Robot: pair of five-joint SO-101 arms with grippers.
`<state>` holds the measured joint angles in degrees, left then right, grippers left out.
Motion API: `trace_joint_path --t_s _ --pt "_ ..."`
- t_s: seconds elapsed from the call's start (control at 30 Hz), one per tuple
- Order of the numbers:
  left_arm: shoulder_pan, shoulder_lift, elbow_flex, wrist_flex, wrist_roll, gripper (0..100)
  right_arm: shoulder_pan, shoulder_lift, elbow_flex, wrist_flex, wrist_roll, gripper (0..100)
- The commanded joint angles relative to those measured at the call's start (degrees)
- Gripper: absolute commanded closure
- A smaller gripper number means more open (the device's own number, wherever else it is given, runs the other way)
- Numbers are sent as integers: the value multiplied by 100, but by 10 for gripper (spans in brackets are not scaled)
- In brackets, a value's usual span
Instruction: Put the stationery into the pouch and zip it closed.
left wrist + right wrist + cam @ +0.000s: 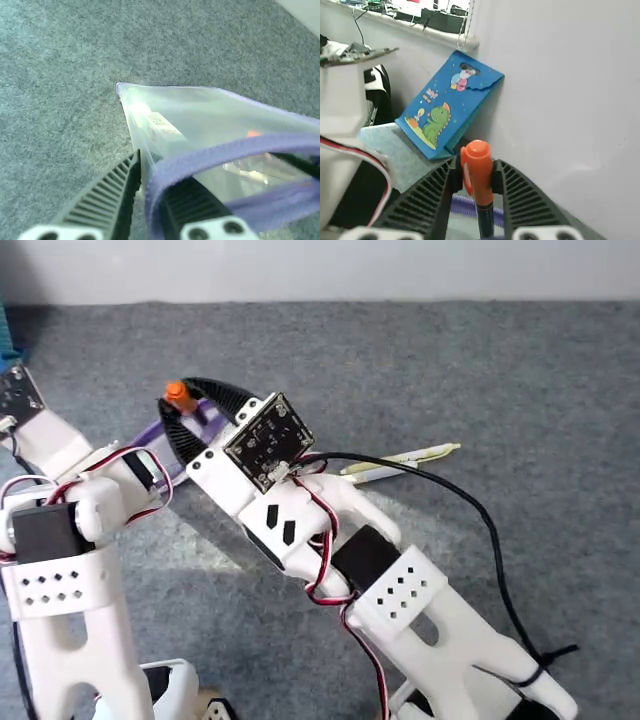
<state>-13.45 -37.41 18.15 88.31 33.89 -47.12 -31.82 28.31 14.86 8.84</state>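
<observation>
Clearly you have both claws loaded. Your right gripper (476,167) is clamped on the orange-capped pen (478,152) by its cap. Your left gripper (145,200) is pinched onto the purple rim (225,150) of the pouch (200,115).

Expect the pen to be light and stiff, with a smooth round barrel that could swivel between ribbed fingers; a hold on the cap leaves a long tail free to swing. The pouch looks like thin clear film, limp and slick. I judge the cloth-like rim to be the only part firm enough to hold, and that is where you have it.

In the high view the pouch lies in the upper left of the frame on the grey table (520,360), with the pen's cap directly above it. Two pale pens (400,462) lie right of centre, well apart from the pouch. They look slim and apt to roll, so they are best taken across the middle of the barrel.

Your right arm runs from the lower right corner diagonally up to the upper left, with the pen cap-up and the barrel pointing down towards the rim. Your left arm stands folded at the left edge, forearm angled towards the pouch.
</observation>
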Motion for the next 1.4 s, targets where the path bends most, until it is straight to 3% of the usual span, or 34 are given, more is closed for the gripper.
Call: trace_joint_path --t_s 0.0,0.2,0.47,0.67,0.83,1.03,1.37 --pt "9 -26 -84 -167 53 987 119 -224 -563 593 53 788" --pt "9 -44 -84 -167 53 987 637 -488 -914 1490 -580 863" --pt "9 -44 -84 -158 53 987 2519 -426 -782 3503 -2330 952" --pt "9 -44 -84 -141 53 987 3275 295 -659 4523 -2892 950" --pt "9 -44 -84 -167 53 987 3688 1147 -668 4725 -3314 936" --pt "9 -35 -84 -167 35 987 3864 2044 -1037 4875 -3587 755" --pt "9 -9 -84 -167 35 987 4470 4136 -2664 4585 -3666 808"
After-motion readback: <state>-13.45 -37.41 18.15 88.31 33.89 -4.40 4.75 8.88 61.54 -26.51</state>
